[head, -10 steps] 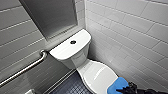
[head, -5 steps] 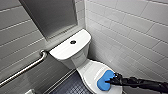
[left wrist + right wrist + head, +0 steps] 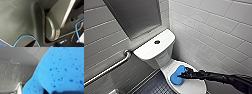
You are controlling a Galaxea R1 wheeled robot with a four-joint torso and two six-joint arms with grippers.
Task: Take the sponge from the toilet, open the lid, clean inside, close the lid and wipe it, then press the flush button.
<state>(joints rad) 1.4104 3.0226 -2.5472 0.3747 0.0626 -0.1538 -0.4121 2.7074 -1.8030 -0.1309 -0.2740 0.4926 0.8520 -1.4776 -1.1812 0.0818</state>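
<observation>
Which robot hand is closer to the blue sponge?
Right. The right gripper holds the sponge against the toilet lid, touching it. The left arm seems tucked back by the robot's own dark body, away from the toilet.

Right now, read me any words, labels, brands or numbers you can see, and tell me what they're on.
No readable text.
The toilet, its lid, the sponge and the wall tiles bear no words, labels or numbers.
A pale mark in the right wrist view is too blurred to read.
</observation>
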